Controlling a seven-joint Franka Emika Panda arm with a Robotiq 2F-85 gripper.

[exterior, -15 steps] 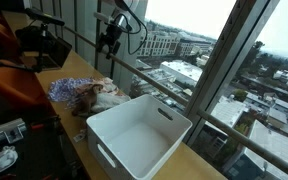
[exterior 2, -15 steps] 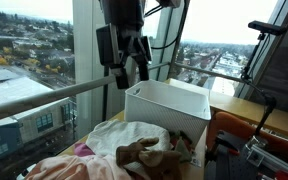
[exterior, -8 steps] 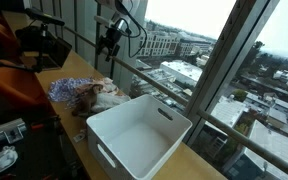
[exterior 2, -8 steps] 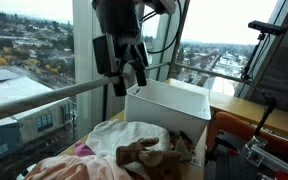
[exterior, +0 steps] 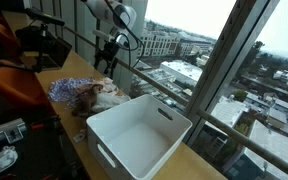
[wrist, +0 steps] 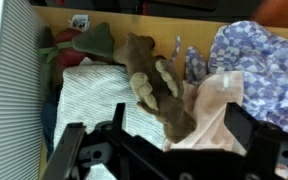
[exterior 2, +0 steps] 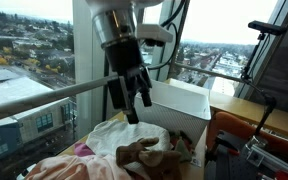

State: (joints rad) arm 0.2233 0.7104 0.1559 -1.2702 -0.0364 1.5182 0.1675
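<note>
I hang over a pile of clothes (exterior 2: 104, 150) with my gripper (exterior 2: 130, 105) pointing down at it. My two fingers are spread wide apart and hold nothing. I am just above the pile and do not touch it.

The pile lies on the table, between the white bin (exterior: 134, 160) and the far end of the table. In the wrist view the biggest piece is a white cloth (wrist: 94, 105) with thin ribs, lying flat. Next to it is a blue cloth (wrist: 254, 55) with little checks, all bunched up. A peach cloth (wrist: 219, 100) lies between them, partly tucked under. On top sits a brown stuffed animal, right between my fingers. The smallest is a red and green plush toy at the far edge of the heap.

The white bin stands just beside the pile. It is tall, open at the top, and looks empty inside. On the window side a metal rail (exterior 2: 44, 95) runs close by the pile. Above the clothes there is free air around me.

The table (exterior: 69, 68) is light brown wood. A big window (exterior: 209, 60) is right behind it, with city buildings far below.
</note>
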